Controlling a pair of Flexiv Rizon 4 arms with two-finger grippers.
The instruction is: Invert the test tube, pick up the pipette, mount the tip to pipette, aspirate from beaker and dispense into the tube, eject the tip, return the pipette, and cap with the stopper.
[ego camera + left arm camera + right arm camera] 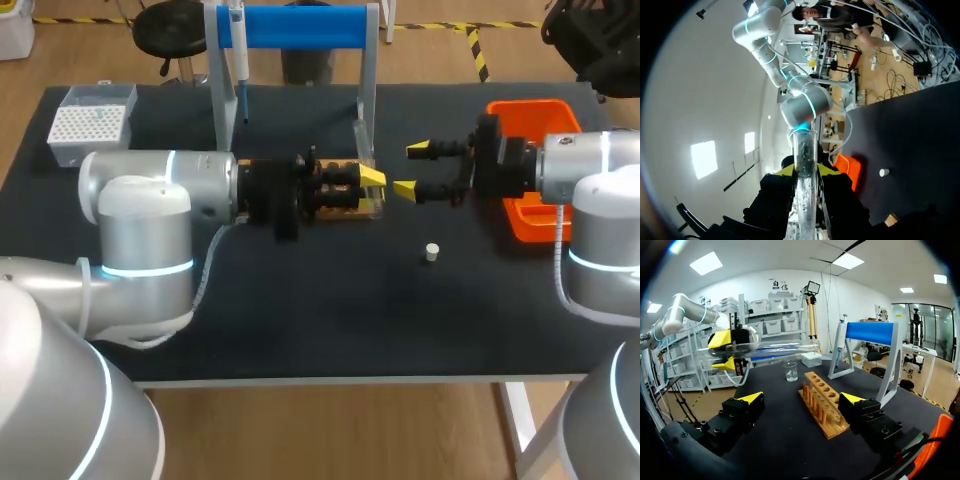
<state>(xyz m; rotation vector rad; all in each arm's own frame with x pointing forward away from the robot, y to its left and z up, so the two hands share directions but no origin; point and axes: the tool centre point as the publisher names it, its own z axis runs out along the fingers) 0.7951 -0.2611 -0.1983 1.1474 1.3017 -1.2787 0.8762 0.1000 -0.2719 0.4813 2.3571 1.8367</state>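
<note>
My left gripper [372,180] is shut on a clear test tube [805,160], which it holds lying level above the table; from the right wrist view the tube [775,347] stretches sideways out of the left gripper [726,347]. Below it stands the wooden tube rack [822,402], mostly hidden under the left gripper in the head view. My right gripper [412,170] is open and empty, facing the left gripper from close by; in its own view the right gripper [802,400] straddles the rack's near end. The pipette [240,50] hangs on the blue stand [300,27]. A small beaker [791,371] stands to the left of the rack. The white stopper [432,252] lies on the mat.
An orange tray [535,112] sits at the right, partly under my right arm. A white tip box [90,122] stands at the back left corner. The stand's legs [365,100] rise just behind the two grippers. Dark mat lies bare in front of the stopper.
</note>
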